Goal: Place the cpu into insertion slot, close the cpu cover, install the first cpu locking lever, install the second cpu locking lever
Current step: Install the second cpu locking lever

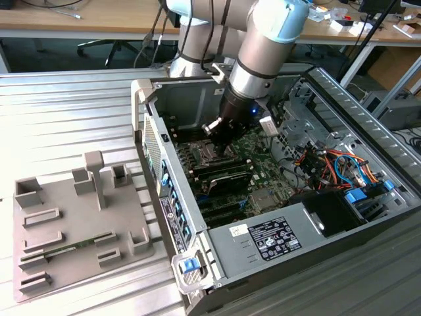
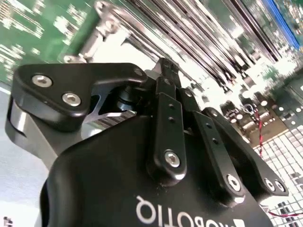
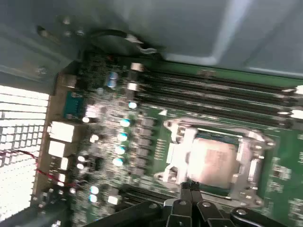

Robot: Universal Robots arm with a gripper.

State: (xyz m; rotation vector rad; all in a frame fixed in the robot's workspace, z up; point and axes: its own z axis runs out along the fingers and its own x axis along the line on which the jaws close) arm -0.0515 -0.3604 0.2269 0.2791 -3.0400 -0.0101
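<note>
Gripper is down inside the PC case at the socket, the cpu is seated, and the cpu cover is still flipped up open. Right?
Not quite: the cpu cover is down, not flipped up. The first wrist view shows its silvery frame lying flat around the cpu in the socket. The rest holds: the exterior view has the gripper down inside the PC case, at the socket.

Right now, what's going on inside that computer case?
A robot arm has reached into the open computer case and holds its gripper low over the motherboard, right at the edge of the processor socket. In the first wrist view the cpu sits in the socket with the cpu cover closed around it. The fingers look drawn together, apparently holding nothing.
</note>
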